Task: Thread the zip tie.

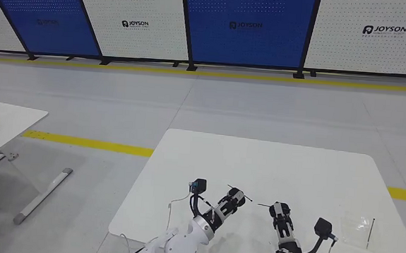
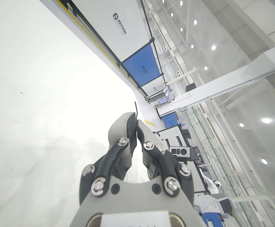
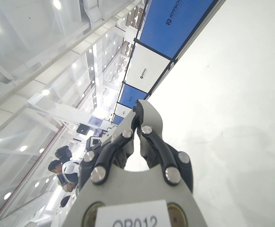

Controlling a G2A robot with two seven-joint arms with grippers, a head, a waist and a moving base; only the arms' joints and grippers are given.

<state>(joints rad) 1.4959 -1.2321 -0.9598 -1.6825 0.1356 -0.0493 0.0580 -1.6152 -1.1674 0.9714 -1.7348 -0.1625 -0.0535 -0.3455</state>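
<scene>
A thin black zip tie [image 2: 135, 108] is pinched in my left gripper [image 2: 136, 120], which is shut on it, with a short end poking past the fingertips. From above, the left gripper [image 1: 236, 195] hovers over the white table [image 1: 271, 160] and the zip tie [image 1: 247, 198] sticks out toward my right gripper [image 1: 278, 209]. A short dark strip [image 1: 264, 205] leads from the right gripper's tips toward the left one, a small gap apart. The right gripper [image 3: 136, 108] is shut, with a small black nub at its tips.
A clear plastic bag [image 1: 355, 223] lies near the table's right edge with another black zip tie [image 1: 371, 233] beside it. The far half of the table is bare. A second white table [image 1: 5, 123] stands off to the left.
</scene>
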